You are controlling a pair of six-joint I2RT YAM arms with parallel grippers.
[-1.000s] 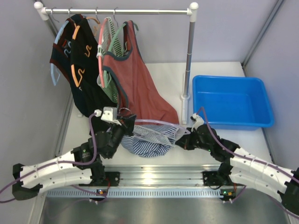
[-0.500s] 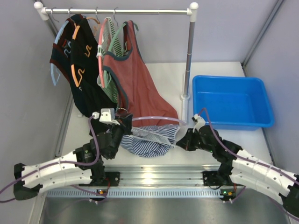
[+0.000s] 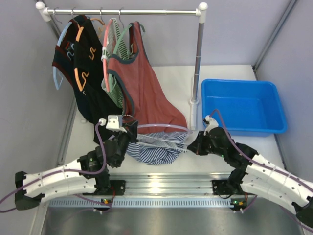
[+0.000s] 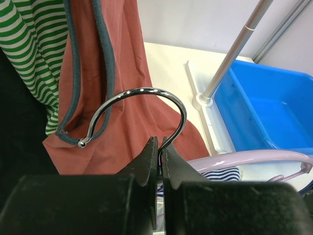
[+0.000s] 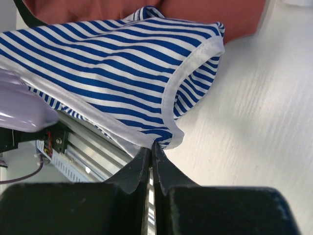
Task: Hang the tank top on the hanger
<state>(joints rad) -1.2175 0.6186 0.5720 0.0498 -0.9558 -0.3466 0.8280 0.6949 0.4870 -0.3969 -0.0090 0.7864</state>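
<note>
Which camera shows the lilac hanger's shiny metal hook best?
The left wrist view: the hook arches large and sharp, its stem pinched in the left tool. The top external view shows it only as a tiny ring beside that tool. The right wrist view misses it, catching just a lilac bit of the hanger.

Colours, quick rundown: the tank top (image 5: 122, 73) has thin blue-and-white stripes with plain white trim. The hanger (image 4: 254, 156) is pale lilac and its hook (image 4: 146, 90) is shiny chrome. The rust-red top (image 3: 146, 88) has grey-blue edging, and the striped top (image 4: 24, 54) beside it is green and white. The tub (image 3: 242, 105) at the table's (image 3: 171, 73) far right corner is bright blue. The table itself is cream.
</note>
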